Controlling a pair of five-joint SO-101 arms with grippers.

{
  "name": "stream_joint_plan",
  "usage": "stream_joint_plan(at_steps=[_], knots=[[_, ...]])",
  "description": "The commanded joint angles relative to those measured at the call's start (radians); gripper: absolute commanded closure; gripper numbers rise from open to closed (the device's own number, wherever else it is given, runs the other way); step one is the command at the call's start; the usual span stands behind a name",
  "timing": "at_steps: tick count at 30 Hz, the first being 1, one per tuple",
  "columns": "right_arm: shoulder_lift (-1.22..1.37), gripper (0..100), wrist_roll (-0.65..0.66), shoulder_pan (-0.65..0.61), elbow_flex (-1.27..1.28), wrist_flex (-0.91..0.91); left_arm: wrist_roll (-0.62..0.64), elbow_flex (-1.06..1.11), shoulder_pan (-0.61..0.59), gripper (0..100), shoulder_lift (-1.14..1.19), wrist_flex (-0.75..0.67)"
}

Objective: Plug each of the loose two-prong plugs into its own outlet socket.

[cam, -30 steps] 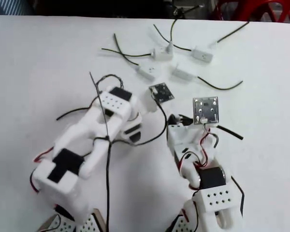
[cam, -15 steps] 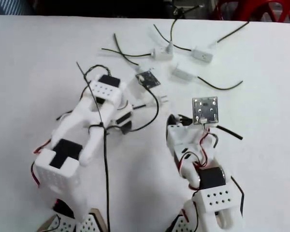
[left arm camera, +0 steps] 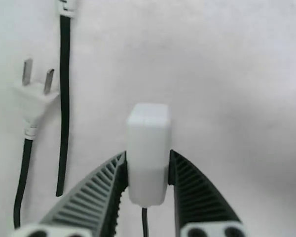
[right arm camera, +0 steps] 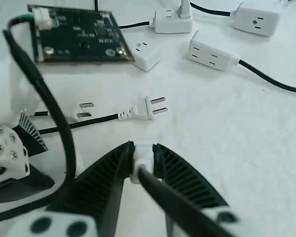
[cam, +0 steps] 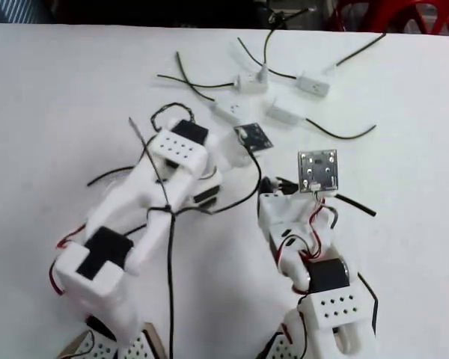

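Observation:
My left gripper (left arm camera: 147,159) is shut on a white outlet socket (left arm camera: 148,131), a black cord trailing from its near end. A loose two-prong plug (left arm camera: 33,96) lies on the table beside it. In the high view this gripper (cam: 228,153) sits mid-table, mostly under its camera board (cam: 252,137). My right gripper (right arm camera: 142,148) is shut on a white plug (right arm camera: 140,160) with a black cord, low over the table; in the high view it (cam: 273,182) is near the centre. Ahead of it lie a loose plug (right arm camera: 148,107) and a second plug's prongs (right arm camera: 85,110).
Several white outlet sockets with black cords lie at the far middle of the table: one (cam: 251,82) with a plug in it, others (cam: 312,84) (cam: 282,114) (cam: 226,112). Loose cords cross the table between them. The right arm's camera board (cam: 318,170) sticks up beside its gripper.
The left arm shifted slightly to the left half a second ago and has come back right, ending slightly farther out than before. The right arm has stayed still.

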Motion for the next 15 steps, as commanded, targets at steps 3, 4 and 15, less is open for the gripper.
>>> stream_joint_plan(at_steps=[3, 4, 15], knots=[[-0.012, 98.1, -0.002, 0.012, -0.008, -0.013, 0.091, 0.041, 0.07, 97, -0.111, -0.025], [-0.012, 98.1, -0.002, 0.012, -0.008, -0.013, 0.092, 0.074, 0.07, 96, -0.111, -0.046], [-0.016, 98.1, -0.002, 0.012, 0.006, -0.019, 0.087, 0.114, -0.091, 76, -0.119, -0.186]])
